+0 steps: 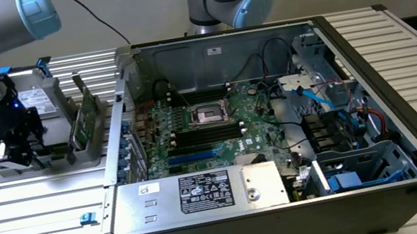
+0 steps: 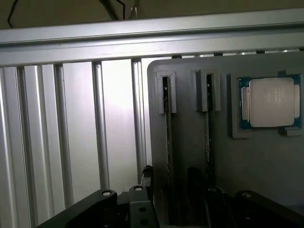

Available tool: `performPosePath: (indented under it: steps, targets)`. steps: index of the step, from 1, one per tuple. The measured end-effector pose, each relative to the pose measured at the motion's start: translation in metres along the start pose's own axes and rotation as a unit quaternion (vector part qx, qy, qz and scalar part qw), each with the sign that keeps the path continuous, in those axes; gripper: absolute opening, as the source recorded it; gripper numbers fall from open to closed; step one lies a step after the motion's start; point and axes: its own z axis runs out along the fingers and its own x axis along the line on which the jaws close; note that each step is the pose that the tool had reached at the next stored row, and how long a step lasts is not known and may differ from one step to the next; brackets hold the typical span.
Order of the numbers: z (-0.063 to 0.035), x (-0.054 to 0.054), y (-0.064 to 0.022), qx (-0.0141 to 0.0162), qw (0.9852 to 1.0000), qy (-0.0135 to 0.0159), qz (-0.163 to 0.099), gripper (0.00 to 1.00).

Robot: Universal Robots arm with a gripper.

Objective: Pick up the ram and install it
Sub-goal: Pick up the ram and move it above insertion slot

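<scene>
— Black gripper (image 1: 18,155): how does it stand?
— Jaws part open, holding nothing, low over the grey holder (image 1: 46,167) at the exterior view's left of the desk (image 1: 38,212).
— And the ram (image 1: 89,119)?
— Green, upright in the holder, near the gripper on the side toward the open computer case (image 1: 380,126). From the wrist it is edge-on in its slot, a second stick (image 2: 208,123) alongside and a silver processor chip (image 2: 271,102) beyond.
— The motherboard (image 1: 258,131)?
— Inside the case, apart from the ram.

The ram (image 1: 89,119), a slim green stick, is standing upright on its long edge in a grey holder's (image 1: 83,153) slot.
</scene>
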Motion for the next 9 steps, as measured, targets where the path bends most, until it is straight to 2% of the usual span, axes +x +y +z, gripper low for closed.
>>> performPosePath:
  steps: [9]
  targets:
    - [0.0029,-0.0001,0.0000,0.0000,1.0000,0.0000,0.000,0.43]
